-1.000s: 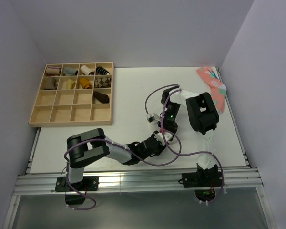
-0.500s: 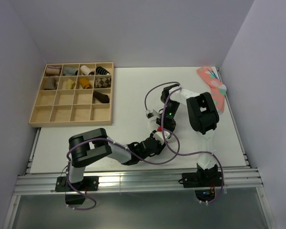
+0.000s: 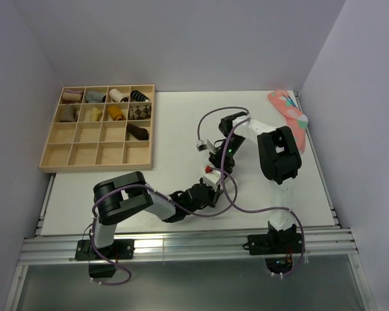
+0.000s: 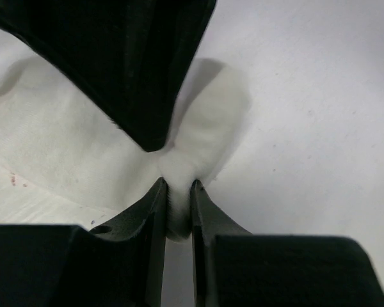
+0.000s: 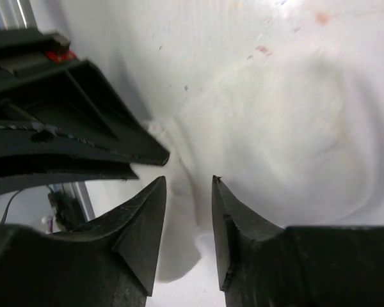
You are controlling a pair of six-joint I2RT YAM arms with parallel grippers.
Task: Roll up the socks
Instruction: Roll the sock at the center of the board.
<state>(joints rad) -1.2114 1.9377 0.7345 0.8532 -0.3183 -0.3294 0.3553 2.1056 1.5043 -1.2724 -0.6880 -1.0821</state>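
The right fingers have moved left and farther across the desk (image 3: 175, 123) since a second ago, the left hardly at all; both sets now meet near its middle, toward the near edge. The left fingers (image 4: 159, 198) are clenched on a pinched fold of the one white sock (image 4: 205, 121), which lies spread there. The right fingers (image 5: 150, 211) sit over the same sock with a thin gap; whether they grip cloth I cannot tell. One pink patterned sock (image 3: 289, 116) lies at the far right corner. One wooden tray (image 3: 97, 165) at the far left corner has sixteen compartments, nine holding rolled socks (image 3: 115, 113). Bare desk stretches between the tray and the fingers.
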